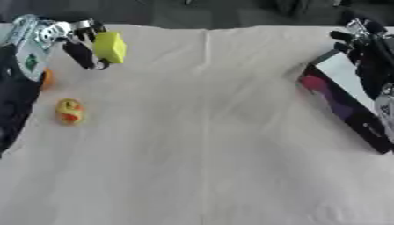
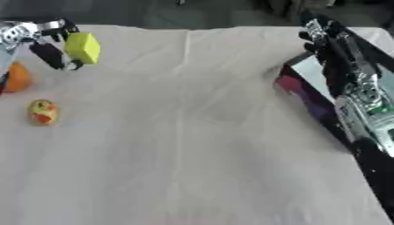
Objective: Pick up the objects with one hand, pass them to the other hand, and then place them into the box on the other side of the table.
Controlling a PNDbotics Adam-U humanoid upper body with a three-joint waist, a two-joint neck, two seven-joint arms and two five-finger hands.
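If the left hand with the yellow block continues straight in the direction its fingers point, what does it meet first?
The left hand holds the yellow block, fingers pointing down and slightly inward. It would probably meet bare tablecloth first; the small yellow toy lies off that line. Depth is unclear.

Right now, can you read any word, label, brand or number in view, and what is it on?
No text is readable.
Box: purple and pink print on its dark side wall, with faint pale marks near the lower end, too blurred to read.
Left arm: a green patch on its silver casing, nothing legible.
Right arm: a green patch, also illegible.
Yellow block in the left robot hand: plain.
Small yellow and orange toy: no lettering visible.
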